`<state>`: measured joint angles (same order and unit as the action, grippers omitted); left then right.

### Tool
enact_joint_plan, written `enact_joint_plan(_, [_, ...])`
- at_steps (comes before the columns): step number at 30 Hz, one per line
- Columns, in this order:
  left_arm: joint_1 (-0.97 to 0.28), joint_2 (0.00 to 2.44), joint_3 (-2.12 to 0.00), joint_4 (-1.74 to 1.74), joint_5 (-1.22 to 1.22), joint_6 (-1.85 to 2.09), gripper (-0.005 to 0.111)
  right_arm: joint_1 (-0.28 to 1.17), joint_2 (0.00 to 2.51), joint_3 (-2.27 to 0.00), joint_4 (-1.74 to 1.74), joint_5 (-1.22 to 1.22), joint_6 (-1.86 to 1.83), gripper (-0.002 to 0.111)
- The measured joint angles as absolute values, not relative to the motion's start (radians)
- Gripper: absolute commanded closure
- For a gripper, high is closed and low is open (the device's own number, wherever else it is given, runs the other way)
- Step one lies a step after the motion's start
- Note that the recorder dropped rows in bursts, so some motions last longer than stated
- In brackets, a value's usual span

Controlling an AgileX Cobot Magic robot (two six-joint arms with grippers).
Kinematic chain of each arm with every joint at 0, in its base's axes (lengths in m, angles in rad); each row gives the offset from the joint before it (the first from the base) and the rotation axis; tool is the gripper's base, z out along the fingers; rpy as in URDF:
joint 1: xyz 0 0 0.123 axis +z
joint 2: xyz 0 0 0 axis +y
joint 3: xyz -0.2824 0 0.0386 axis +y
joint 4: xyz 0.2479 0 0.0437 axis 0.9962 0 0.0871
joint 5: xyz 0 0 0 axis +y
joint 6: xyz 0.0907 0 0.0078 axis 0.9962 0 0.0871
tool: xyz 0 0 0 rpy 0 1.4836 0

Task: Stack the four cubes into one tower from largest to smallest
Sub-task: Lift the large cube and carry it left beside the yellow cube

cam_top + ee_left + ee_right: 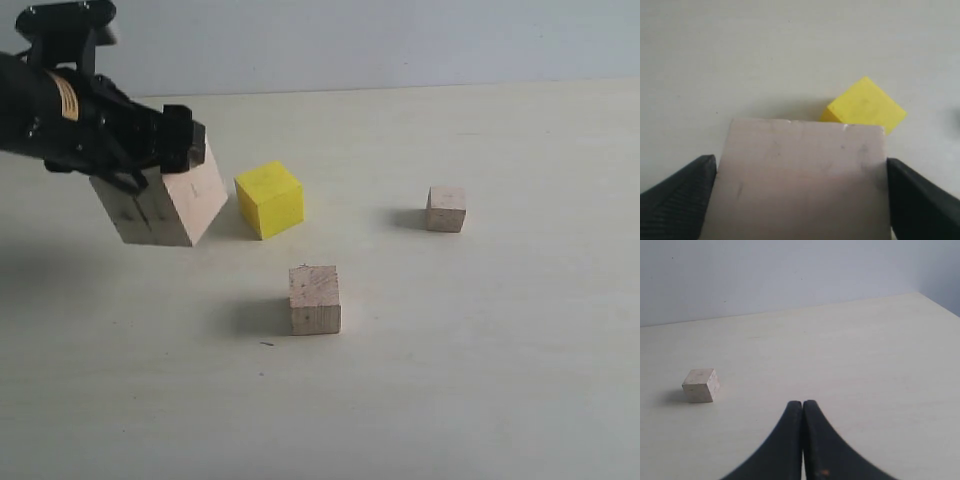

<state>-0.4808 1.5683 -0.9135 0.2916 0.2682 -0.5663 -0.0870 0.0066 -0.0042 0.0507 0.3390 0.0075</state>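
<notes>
Jaws of the left gripper point(801, 197) are clamped on the tilted large cube point(165, 210). Right gripper point(803, 440) is pressed together.

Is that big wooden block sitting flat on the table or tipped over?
Tipped. The large wood cube leans at an angle, its faces visibly slanted, clamped in the left hand.

No lettering can be read in any of the three views. The only trace of print is a small yellow sticker point(66, 98) on the left arm point(40, 125), seen from the exterior camera; its dark marks are too small and blurred to make out.
</notes>
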Motion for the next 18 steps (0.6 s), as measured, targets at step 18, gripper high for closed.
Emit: enact_joint_plan(18, [-0.481, 1.642, -0.766, 0.304, 0.023, -0.580, 0.107, -0.087, 0.007, -0.004, 0.051, 0.339, 0.008, 0.108])
